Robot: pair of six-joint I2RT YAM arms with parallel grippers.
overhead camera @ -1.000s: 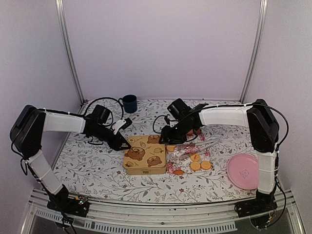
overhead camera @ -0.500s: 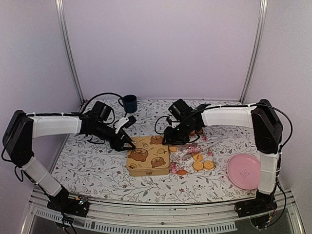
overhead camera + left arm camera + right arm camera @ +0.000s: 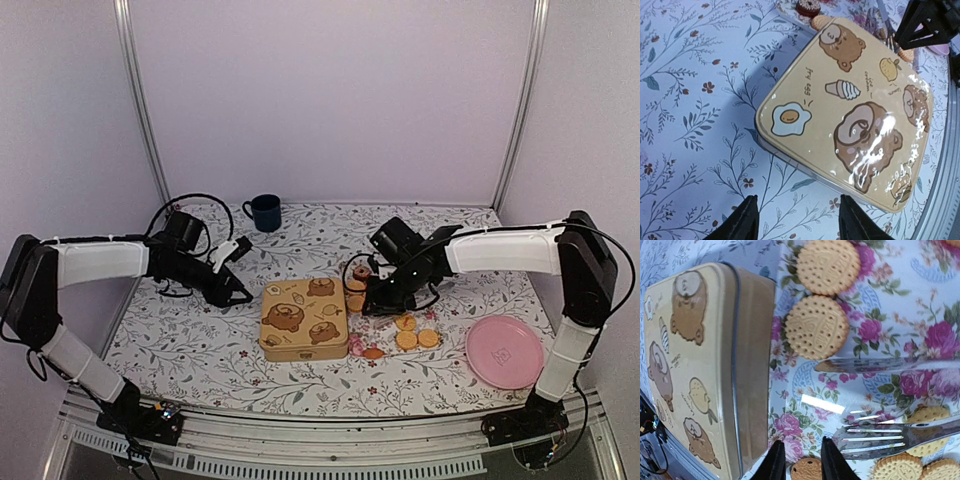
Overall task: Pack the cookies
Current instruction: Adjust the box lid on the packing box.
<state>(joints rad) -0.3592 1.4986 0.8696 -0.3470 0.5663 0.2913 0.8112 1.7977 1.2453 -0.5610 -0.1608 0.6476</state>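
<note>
The right fingers stand close together with nothing between their tips; a small dark brown cookie lies below them. Beyond them the golden cookies lie on a flowered sheet, with the closed tin just beside. The left fingers, spread and empty, face the tin's edge, so this arm is probably the better one to open it.
</note>
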